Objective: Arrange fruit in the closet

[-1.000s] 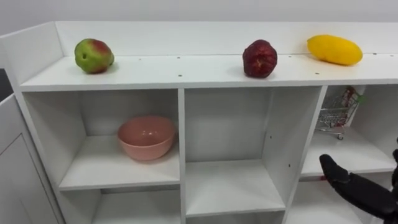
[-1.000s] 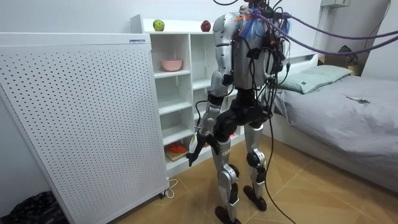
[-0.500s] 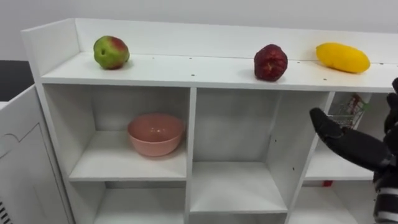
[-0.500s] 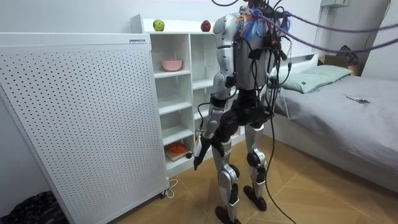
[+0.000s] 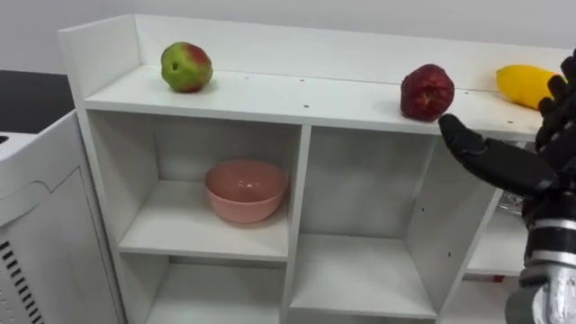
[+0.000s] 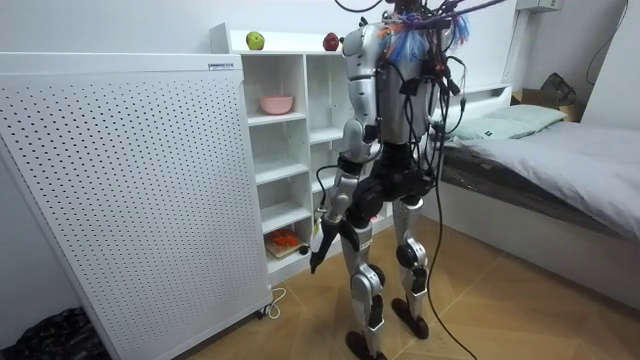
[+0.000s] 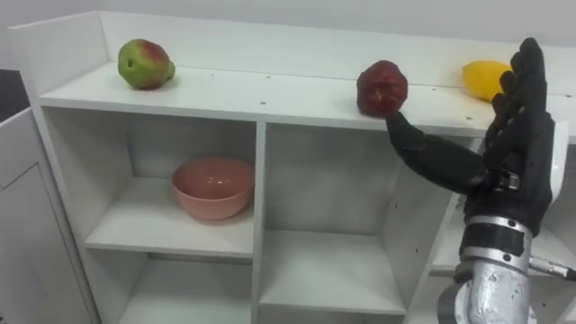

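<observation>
Three fruits lie along the top board [image 5: 297,95] of the closet [image 5: 304,207]: green-red fruit [image 5: 186,67] near the left end, red fruit [image 5: 427,92] right of middle, yellow fruit [image 5: 520,84] further right. Our right hand [image 5: 520,169], fingers straight and empty, is raised just below the red fruit; a nudge could roll it off the front edge. Our left hand [image 6: 318,243] hangs low. Perforated panel [image 6: 130,200] beside the closet, bed [image 6: 545,165] behind us

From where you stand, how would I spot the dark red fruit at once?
Find the white open-fronted shelf unit and look along its top board. Three fruits sit there in a row; the dark red lumpy fruit is the middle one. Its neighbours are a green-and-red round fruit to its left and a long yellow fruit to its right.
</observation>
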`<state>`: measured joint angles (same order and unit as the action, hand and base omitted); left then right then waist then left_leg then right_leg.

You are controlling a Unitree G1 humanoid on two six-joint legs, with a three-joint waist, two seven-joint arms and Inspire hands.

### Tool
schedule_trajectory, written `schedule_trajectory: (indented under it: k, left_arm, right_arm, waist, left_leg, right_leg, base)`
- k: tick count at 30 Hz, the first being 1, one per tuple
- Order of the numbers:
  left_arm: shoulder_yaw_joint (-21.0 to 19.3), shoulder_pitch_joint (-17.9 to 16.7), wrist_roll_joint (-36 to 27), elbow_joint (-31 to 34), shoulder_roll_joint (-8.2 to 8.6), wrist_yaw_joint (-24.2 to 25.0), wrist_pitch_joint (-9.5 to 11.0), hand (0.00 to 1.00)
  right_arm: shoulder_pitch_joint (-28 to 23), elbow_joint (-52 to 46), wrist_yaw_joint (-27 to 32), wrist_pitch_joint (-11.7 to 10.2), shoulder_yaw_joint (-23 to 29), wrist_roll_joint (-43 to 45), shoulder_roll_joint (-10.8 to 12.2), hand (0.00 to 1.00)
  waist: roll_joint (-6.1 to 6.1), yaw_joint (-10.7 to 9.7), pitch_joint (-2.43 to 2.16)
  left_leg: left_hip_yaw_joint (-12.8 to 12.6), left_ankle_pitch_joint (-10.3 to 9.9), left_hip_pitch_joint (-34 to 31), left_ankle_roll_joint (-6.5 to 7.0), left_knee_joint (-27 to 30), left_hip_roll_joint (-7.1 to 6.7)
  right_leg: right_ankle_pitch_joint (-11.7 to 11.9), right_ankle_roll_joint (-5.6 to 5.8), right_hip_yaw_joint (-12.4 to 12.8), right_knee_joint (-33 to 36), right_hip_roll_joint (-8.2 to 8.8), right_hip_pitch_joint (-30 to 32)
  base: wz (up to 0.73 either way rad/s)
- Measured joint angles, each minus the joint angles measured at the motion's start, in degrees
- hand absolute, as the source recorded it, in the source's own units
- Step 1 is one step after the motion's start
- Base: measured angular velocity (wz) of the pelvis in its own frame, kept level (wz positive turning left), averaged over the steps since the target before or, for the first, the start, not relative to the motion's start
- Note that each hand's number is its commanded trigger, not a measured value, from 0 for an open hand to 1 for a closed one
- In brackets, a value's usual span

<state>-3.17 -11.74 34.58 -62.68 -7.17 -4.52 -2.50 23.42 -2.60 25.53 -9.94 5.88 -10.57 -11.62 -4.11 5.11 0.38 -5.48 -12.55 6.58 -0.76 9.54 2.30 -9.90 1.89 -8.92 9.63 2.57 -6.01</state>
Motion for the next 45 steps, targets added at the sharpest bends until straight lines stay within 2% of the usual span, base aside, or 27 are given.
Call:
schedule_trajectory:
  k: [5,13,14,17,19,21,24,26,39,45]
  left_arm:
    - [0.1,0.2,-0.1,0.0,-0.10,0.0,-0.1,0.00]
    - [0.1,0.6,-0.1,0.0,-0.12,0.4,-1.1,0.00]
    - [0.1,0.9,-0.1,0.0,-0.12,0.4,-1.1,0.00]
    - [0.1,1.1,-0.1,0.1,-0.16,0.4,-1.2,0.00]
    - [0.1,1.5,-0.1,0.1,-0.18,0.3,-1.2,0.00]
    - [0.1,1.8,-0.1,0.4,-0.18,0.3,-1.3,0.00]
    - [0.1,1.9,0.0,1.0,-0.18,0.3,-2.0,0.00]
    - [0.1,1.9,0.0,1.7,-0.23,0.5,-2.5,0.00]
    - [0.1,0.7,0.2,3.6,-0.74,2.0,-4.5,0.00]
    - [0.1,0.7,0.2,3.7,-1.32,2.9,-4.7,0.00]
  right_arm:
    - [3.4,2.9,0.6,0.0,-0.1,-0.6,-0.7,0.00]
    - [4.8,3.8,2.2,0.1,-0.1,-2.4,-3.8,0.00]
    - [4.8,4.4,2.0,0.2,-0.1,-2.4,-4.6,0.00]
    - [4.8,4.7,1.7,1.3,-0.1,-2.7,-4.9,0.00]
    - [4.8,6.2,1.0,1.3,-0.2,-3.3,-5.7,0.00]
    - [5.0,7.8,-0.8,2.3,-0.2,-4.5,-6.9,0.00]
    - [7.2,9.8,-2.1,3.7,-0.2,-5.4,-6.9,0.00]
    - [7.6,10.3,-2.7,3.7,-0.2,-5.4,-7.1,0.00]
    - [7.6,11.6,-8.3,6.0,-0.4,-8.1,-7.2,0.00]
    - [7.6,12.1,-10.3,6.4,-0.5,-9.2,-7.5,0.00]
  waist:
    - [-0.06,0.3,0.30]
    - [0.02,0.7,0.21]
    - [0.01,1.0,0.20]
    - [0.06,1.2,0.15]
    - [0.02,1.2,0.10]
    - [-0.03,1.5,0.06]
    - [-0.04,1.4,0.05]
    - [-0.12,1.5,-0.08]
    - [-0.64,1.5,-0.48]
    - [-1.20,1.5,-0.30]
  left_leg:
    - [0.6,0.0,-0.1,-0.01,0.6,-0.05]
    - [1.2,0.1,-1.7,-0.10,1.1,-0.04]
    - [1.2,0.1,-2.0,-0.10,1.1,-0.05]
    - [1.5,0.1,-2.4,-0.10,1.2,-0.05]
    - [1.5,0.1,-2.4,-0.10,1.3,-0.05]
    - [1.6,0.1,-2.4,-0.10,1.3,-0.05]
    - [1.8,0.1,-2.5,-0.10,1.3,-0.05]
    - [1.7,0.1,-2.4,-0.10,1.3,-0.05]
    - [1.6,0.1,-2.5,-0.09,1.5,-0.05]
    - [1.6,0.1,-2.9,-0.09,1.9,-0.04]
  right_leg:
    - [0.0,-0.02,-0.9,0.1,0.13,-0.5]
    - [0.1,-0.14,-2.0,0.1,0.17,0.4]
    - [0.1,-0.14,-2.0,0.1,0.18,0.6]
    - [0.1,-0.14,-2.2,0.1,0.18,1.0]
    - [0.1,-0.14,-2.2,0.1,0.19,1.1]
    - [0.1,-0.14,-2.2,0.1,0.20,1.2]
    - [0.1,-0.13,-2.3,0.0,0.20,1.2]
    - [0.1,-0.13,-2.3,0.0,0.20,1.2]
    - [0.1,-0.16,-2.4,0.2,0.26,1.2]
    - [0.1,-0.21,-2.5,0.2,0.27,1.2]
  base:
    - [0.06]
    - [0.06]
    - [0.00]
    - [0.02]
    - [0.03]
    - [0.00]
    - [0.00]
    - [0.00]
    - [0.00]
    - [0.00]
